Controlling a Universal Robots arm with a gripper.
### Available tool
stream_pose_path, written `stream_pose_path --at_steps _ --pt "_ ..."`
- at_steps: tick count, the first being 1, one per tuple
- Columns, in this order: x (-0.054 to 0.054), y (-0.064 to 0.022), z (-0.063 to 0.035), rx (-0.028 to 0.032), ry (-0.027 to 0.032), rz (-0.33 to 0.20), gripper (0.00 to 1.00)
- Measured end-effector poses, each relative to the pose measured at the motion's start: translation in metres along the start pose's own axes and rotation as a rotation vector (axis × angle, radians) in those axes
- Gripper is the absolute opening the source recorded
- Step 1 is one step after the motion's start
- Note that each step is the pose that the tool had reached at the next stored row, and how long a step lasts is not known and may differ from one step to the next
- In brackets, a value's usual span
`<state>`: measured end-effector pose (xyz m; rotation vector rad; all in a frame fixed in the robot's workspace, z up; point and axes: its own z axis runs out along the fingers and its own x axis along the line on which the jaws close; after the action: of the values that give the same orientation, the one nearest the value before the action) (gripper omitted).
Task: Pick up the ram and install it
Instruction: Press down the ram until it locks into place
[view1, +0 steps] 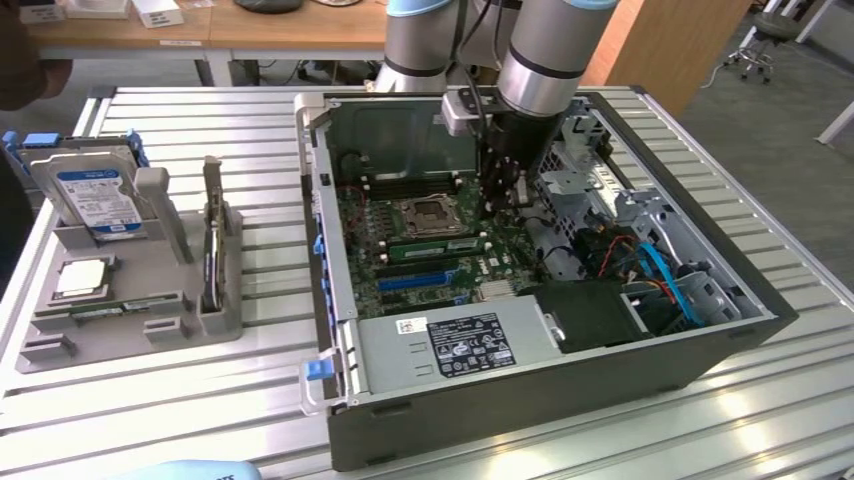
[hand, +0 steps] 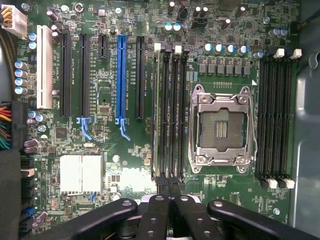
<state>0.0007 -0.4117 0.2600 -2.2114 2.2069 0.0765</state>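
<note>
Hand (hand: 170, 192) fully closed, down inside the open PC case (view1: 747, 330) over the motherboard (hand: 125, 160). Ram (hand: 161, 110) stands on edge in a memory slot beside the empty CPU socket (hand: 221, 127), hand's fingertips at its end.

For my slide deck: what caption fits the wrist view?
Shut tool above the motherboard, poised at the memory slots beside the empty processor socket.
</note>
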Motion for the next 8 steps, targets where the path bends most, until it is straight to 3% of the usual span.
stream_pose_path --at_steps 8 --pt "0.0031 0.0 -0.0001 0.0 0.0 0.0 0.1"
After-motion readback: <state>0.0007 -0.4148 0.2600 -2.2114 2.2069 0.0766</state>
